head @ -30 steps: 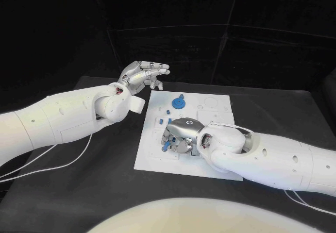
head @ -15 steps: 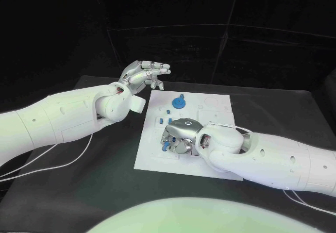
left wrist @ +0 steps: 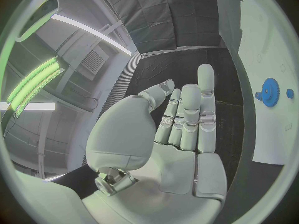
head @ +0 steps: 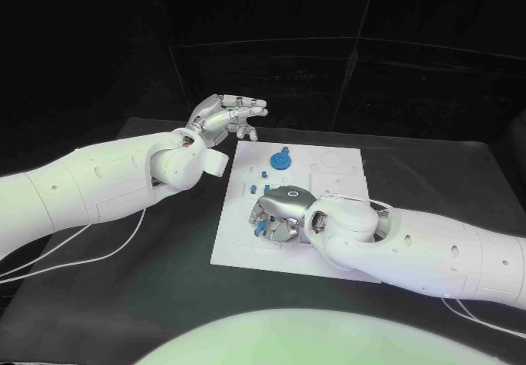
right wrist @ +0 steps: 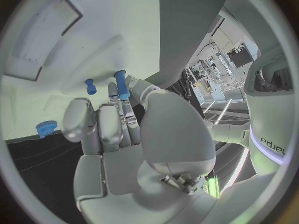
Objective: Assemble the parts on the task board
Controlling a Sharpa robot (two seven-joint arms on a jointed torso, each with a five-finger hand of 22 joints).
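Right wrist view: right hand [right wrist: 124, 149] fingers are opening beside a blue peg [right wrist: 121, 84], likely light, stiff, slick; left hand [head: 225, 118] fingers loosely spread, empty

Black curtain [head: 362, 84] hangs behind the black worktop [head: 131, 304]; long strip lights [left wrist: 81, 30] glow on the ceiling

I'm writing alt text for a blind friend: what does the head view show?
The robot's right hand is curled down over small blue parts in the middle of a white task board on a black table. Its left hand is raised beyond the board's far left corner, holding nothing, and a blue gear sits near the far edge.
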